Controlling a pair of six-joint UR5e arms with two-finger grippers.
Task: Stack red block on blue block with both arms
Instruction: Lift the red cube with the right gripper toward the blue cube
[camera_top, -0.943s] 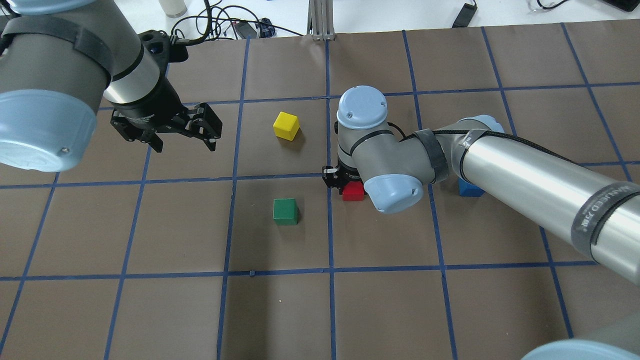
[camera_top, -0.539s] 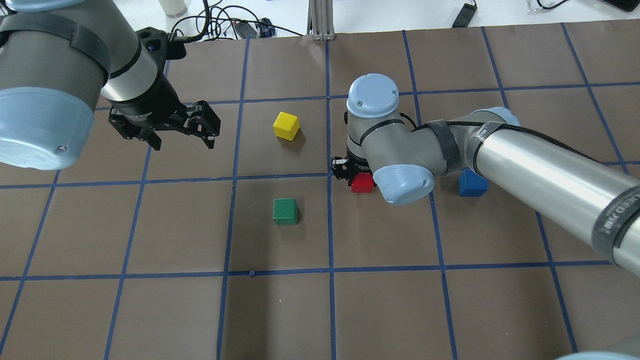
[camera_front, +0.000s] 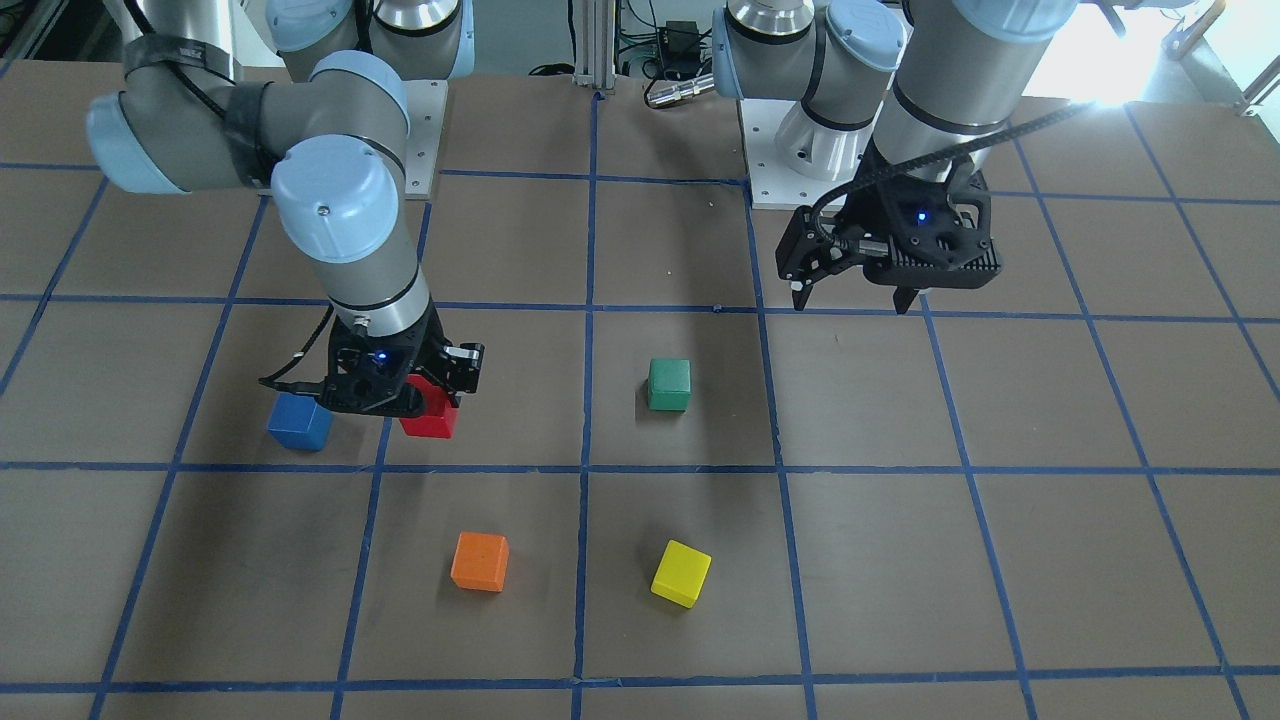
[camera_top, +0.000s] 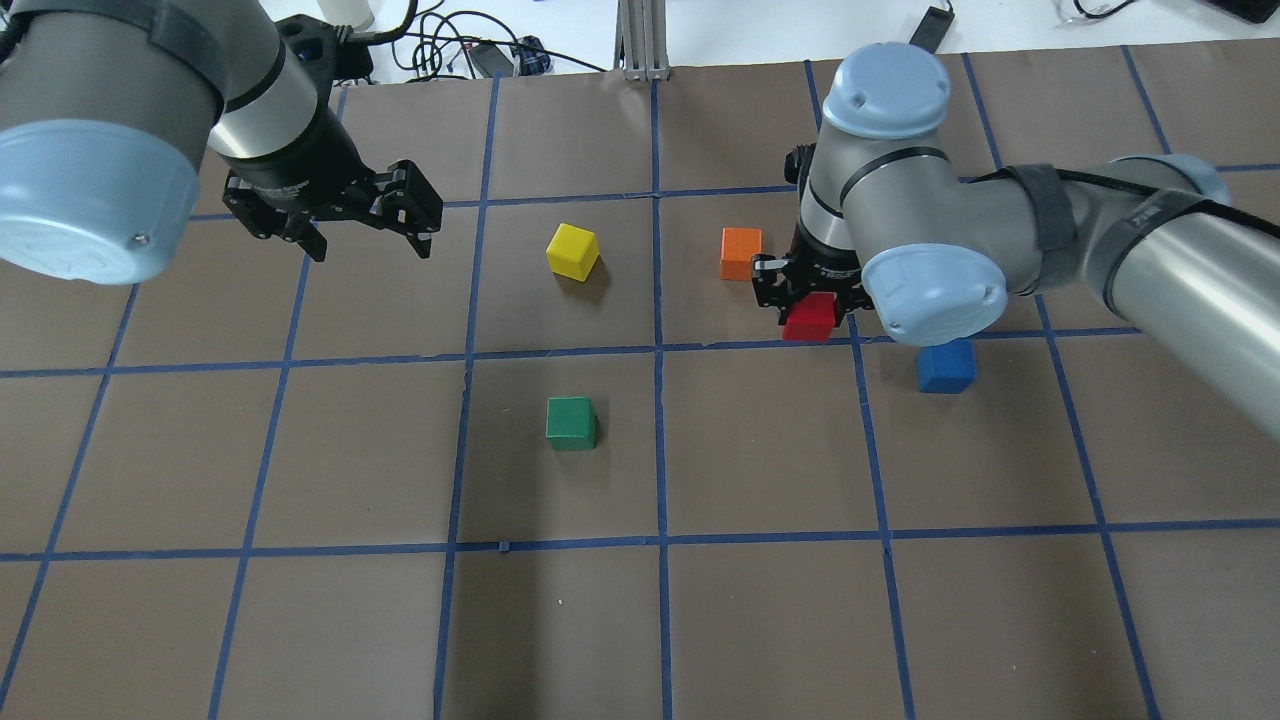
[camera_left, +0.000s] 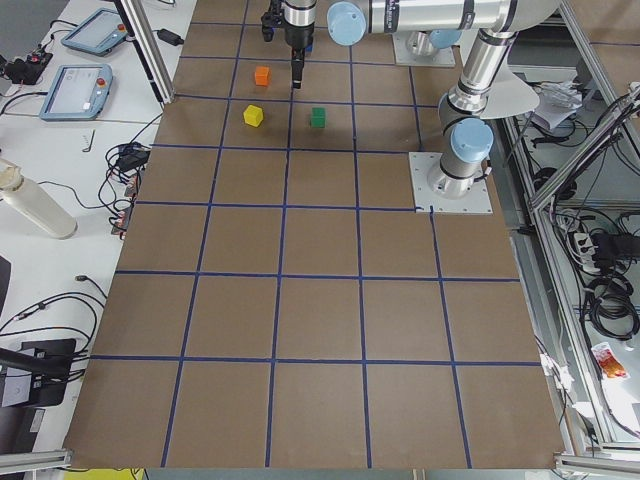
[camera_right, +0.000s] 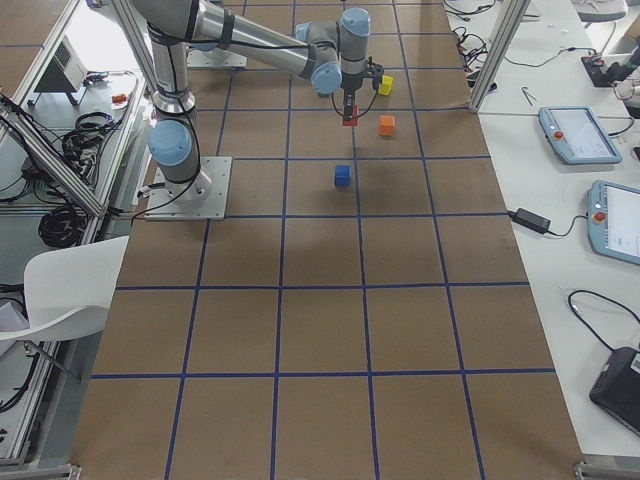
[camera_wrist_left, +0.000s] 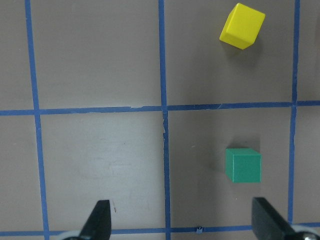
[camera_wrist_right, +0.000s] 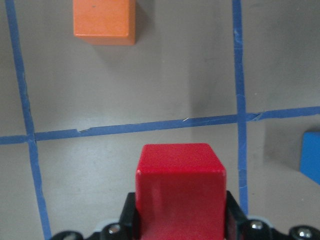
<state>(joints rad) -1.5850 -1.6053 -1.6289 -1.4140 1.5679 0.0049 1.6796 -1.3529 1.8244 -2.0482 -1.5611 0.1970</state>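
Bright, even light falls from above on my surface (camera_top: 300, 620), matte brown and flat in tone. In the front-facing view, glare whites out the top right corner. Shadows are soft everywhere: a broad dim patch around the green block (camera_top: 571, 422), a thin dark edge beside the orange block (camera_wrist_right: 104, 20). Over to the right wrist view: the red block (camera_wrist_right: 180, 185) is so near the lens it goes soft and grainy, while the tape lines (camera_wrist_right: 150, 127) behind are crisper. The left wrist view is sharp, my left gripper (camera_wrist_left: 182, 225) dark at the bottom edge. The side views are clear but far, the colours just tiny specks.
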